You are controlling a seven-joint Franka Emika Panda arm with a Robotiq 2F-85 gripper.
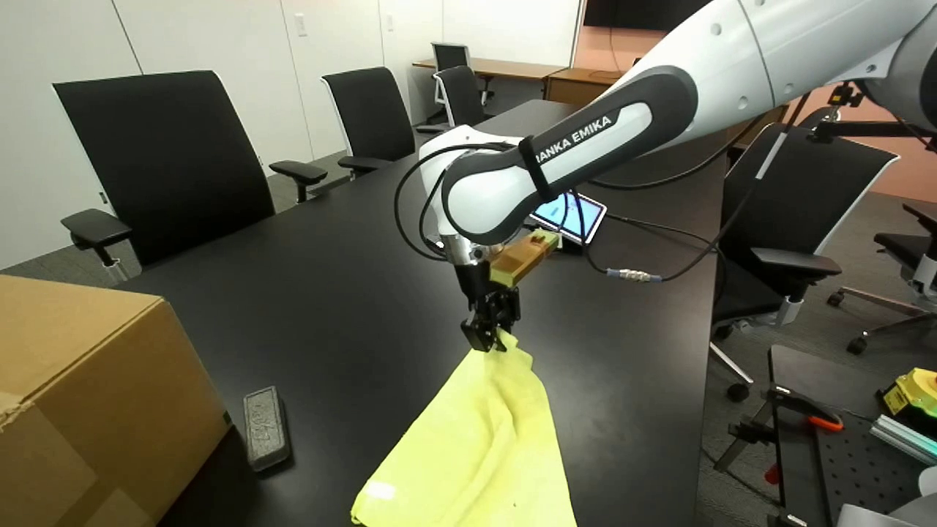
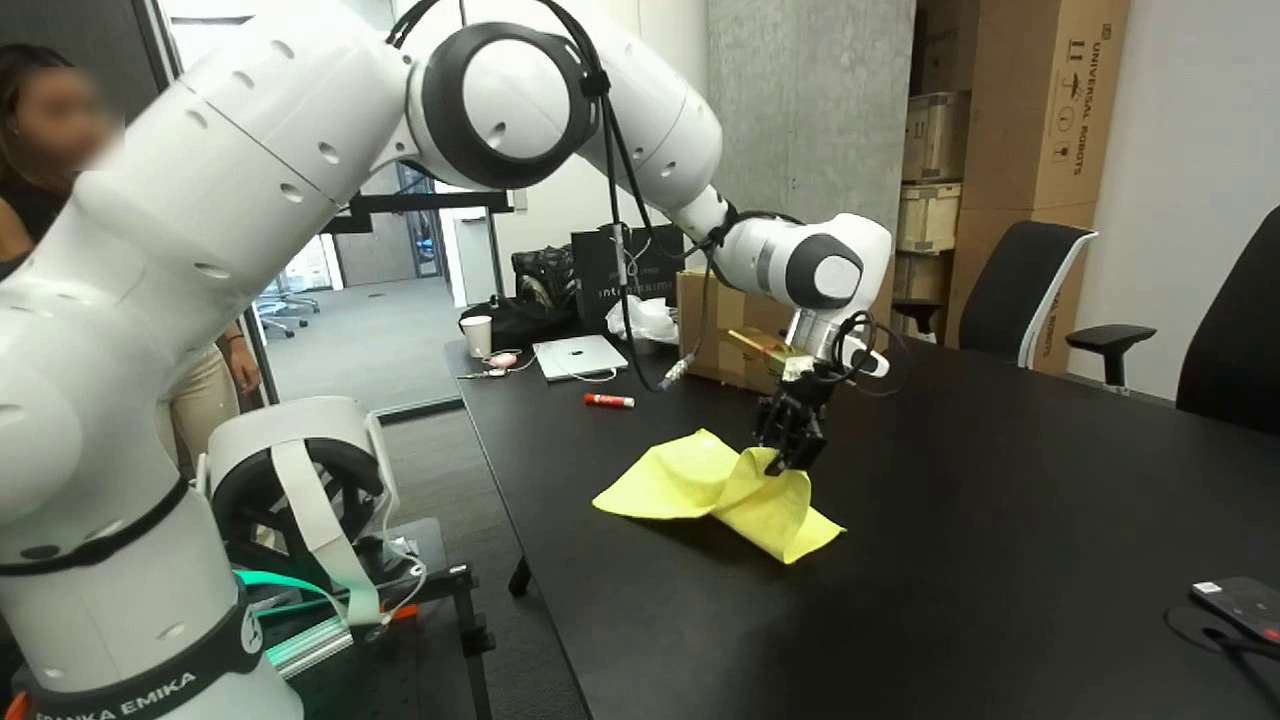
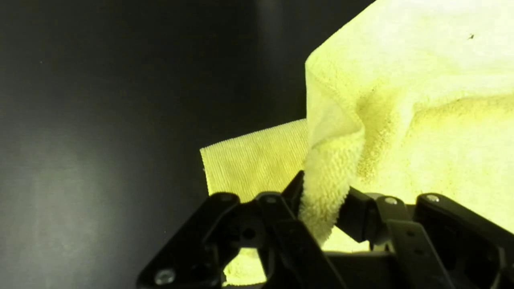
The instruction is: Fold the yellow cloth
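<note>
A raised fold of yellow cloth (image 2: 685, 480) is pinched between the fingers (image 3: 354, 212) of a robot arm (image 2: 250, 170), the rest spread over a black counter (image 2: 960, 540).

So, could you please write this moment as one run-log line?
task: fold yellow cloth | gripper: closed on a raised part | remainder: draped onto table | fold: not finished

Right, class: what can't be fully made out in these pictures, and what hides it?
Yellow cloth: lower part cut off by the bottom edge in an exterior view.
Contact surfaces inside the gripper: hidden by the pinched cloth in the wrist view.
Tablet: partly covered by the arm in an exterior view.
Person's face: blurred in an exterior view.
</note>
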